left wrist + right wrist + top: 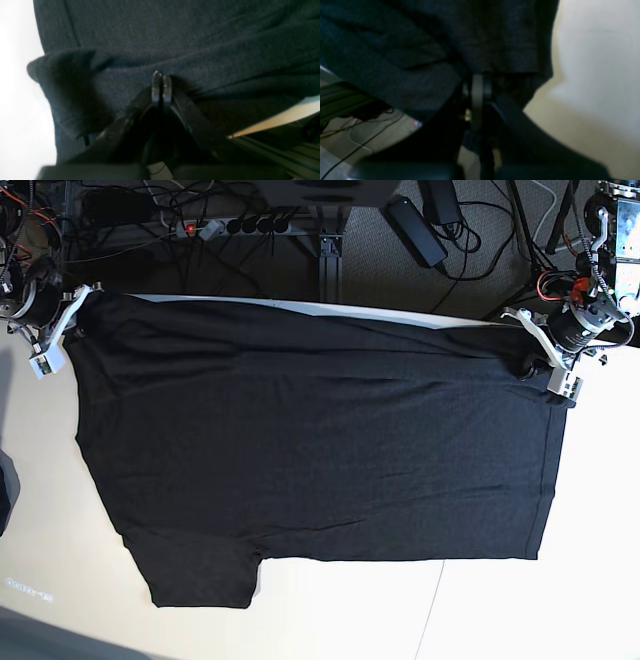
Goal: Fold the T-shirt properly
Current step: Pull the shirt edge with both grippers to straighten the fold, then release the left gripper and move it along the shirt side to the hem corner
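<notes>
The black T-shirt (320, 460) lies spread flat on the pale table (500, 610), its far edge stretched along the table's back edge between my two grippers. One short sleeve (200, 575) points toward the near left. My right gripper (82, 300) is shut on the shirt's far left corner; in the right wrist view the right gripper (478, 77) has dark cloth (420, 50) bunched over it, with a small coloured tag (417, 123) at the cloth's edge. My left gripper (522, 330) is shut on the far right corner; the left gripper (161, 77) pinches a fold of the shirt (175, 37).
Behind the table, on the dark floor, lie a power strip (235, 225), a black power brick (415, 225) and many cables. A metal frame post (330, 250) stands at the back middle. Bare table shows to the near side and right of the shirt.
</notes>
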{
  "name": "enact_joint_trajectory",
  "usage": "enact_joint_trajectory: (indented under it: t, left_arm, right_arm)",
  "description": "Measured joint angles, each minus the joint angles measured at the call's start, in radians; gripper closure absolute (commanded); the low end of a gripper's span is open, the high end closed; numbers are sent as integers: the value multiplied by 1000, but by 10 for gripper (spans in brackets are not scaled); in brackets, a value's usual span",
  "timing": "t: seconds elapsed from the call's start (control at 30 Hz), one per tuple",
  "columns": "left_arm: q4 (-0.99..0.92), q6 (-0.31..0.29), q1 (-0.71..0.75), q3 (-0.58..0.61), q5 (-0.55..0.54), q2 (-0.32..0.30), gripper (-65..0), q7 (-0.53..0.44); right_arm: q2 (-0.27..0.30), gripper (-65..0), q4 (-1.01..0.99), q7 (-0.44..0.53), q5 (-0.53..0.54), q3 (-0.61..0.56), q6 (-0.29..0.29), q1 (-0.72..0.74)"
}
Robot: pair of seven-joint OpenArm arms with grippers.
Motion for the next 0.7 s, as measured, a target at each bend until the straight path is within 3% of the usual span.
enact_joint_trajectory:
  t: [0.17,0.3,0.43,0.57,0.7]
  left_arm:
    - [2,0,0,0,2,0,0,-3]
    - [72,5,14,-22,26,2,0,66]
    - [180,5,35,-124,38,8,-71,141]
    - [258,9,14,-243,-30,-29,-142,110]
    - [261,8,-22,-269,-31,-63,-251,67]
  right_arm:
    - [0,0,-1,-6,0,9,0,0]
    - [0,0,-1,3,-7,9,0,0]
    - [1,0,-1,4,-7,9,0,-1]
    - [3,0,-2,5,-11,10,0,-1]
    - [3,0,-3,8,-12,10,0,-1]
